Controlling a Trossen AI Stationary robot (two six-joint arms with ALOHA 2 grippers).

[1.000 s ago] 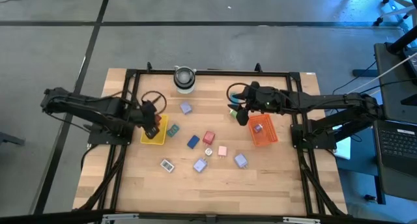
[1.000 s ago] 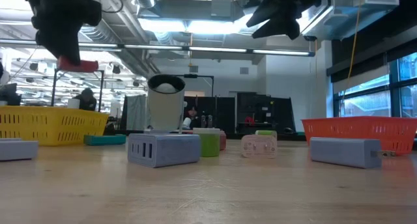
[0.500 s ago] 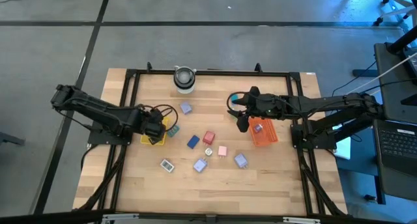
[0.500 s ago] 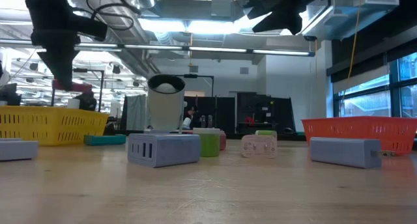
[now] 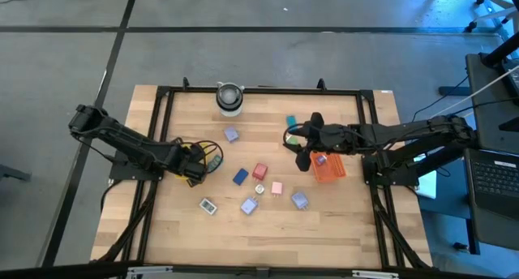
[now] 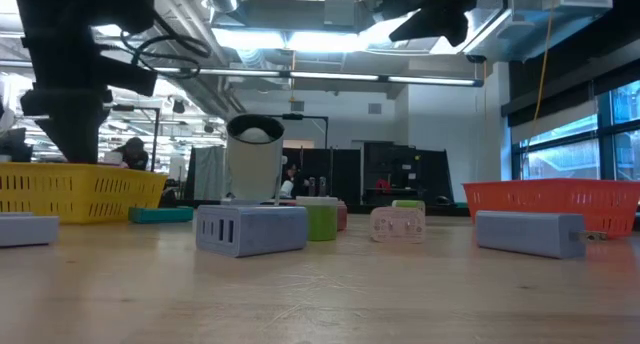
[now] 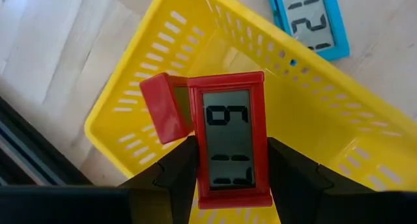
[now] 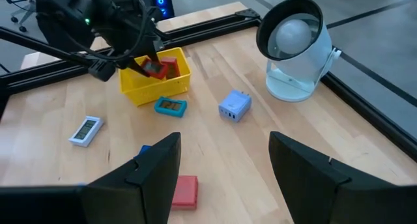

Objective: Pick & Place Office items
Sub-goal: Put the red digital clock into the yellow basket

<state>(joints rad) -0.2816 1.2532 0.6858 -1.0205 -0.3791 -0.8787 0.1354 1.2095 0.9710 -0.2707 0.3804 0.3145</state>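
the left gripper [image 7: 231, 162] is clamped on a red digital clock [image 7: 231, 142], holding it just inside the yellow tray [image 7: 365, 136] at the table's left. a teal clock [image 7: 306, 19] lies on the wood just beside that tray. the right gripper [image 8: 225, 172] hangs spread and empty above the table's right half, near the orange tray [image 5: 328, 167], which seems to hold a lavender piece [image 5: 322, 159]. the other office items [image 5: 259, 172] lie scattered mid-table.
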